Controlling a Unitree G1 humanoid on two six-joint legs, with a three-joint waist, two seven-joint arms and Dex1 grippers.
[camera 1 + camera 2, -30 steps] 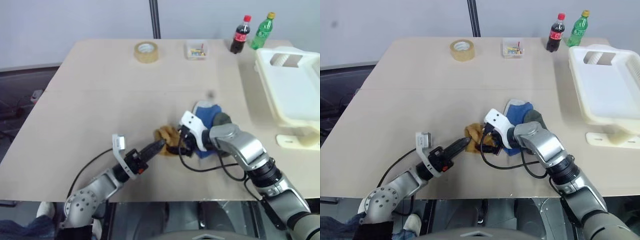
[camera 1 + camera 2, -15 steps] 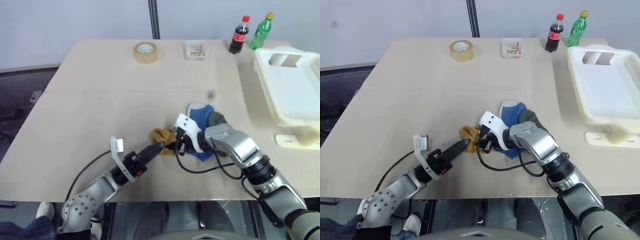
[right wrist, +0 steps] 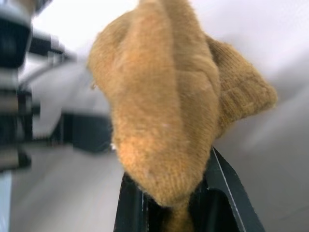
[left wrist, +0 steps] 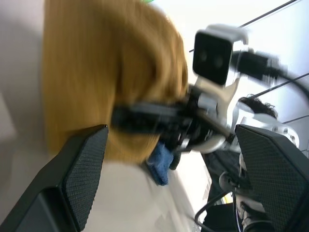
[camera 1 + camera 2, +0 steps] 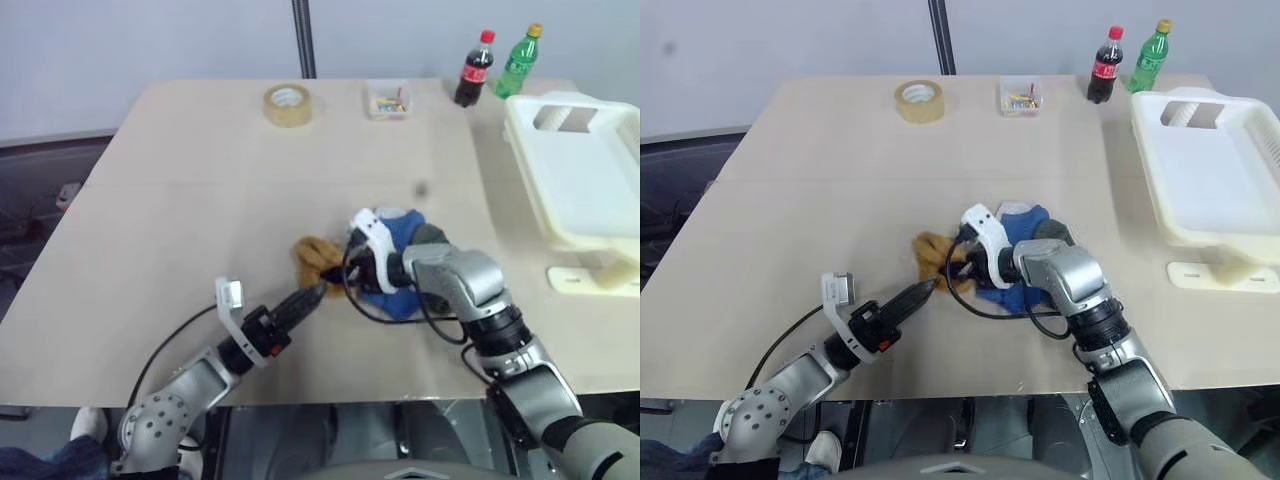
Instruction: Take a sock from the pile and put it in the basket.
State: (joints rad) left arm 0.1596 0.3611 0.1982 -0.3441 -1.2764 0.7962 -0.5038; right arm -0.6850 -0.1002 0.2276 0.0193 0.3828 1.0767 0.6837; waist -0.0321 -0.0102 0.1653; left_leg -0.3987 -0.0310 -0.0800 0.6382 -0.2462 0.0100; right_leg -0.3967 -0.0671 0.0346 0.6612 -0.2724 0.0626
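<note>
On the pale table (image 5: 200,180), the cream basket (image 5: 585,175) is seen far right, well apart from the pile (image 5: 395,260). The mustard sock (image 5: 318,258) is pinched in the closed jaws of the right gripper (image 5: 340,275) beside the pile; the left gripper (image 5: 310,298) is held wide. The grasp step seems done; next, a lift and carry to the basket is needed.

My black right end effector (image 3: 166,208) is gripping the plain mustard-yellow sock (image 3: 169,106); blue and dark green are showing in the pile (image 5: 1025,250) on the beige table (image 5: 840,190), and the cream-white basket (image 5: 1160,170) is sitting beside red-capped and green bottles.
</note>
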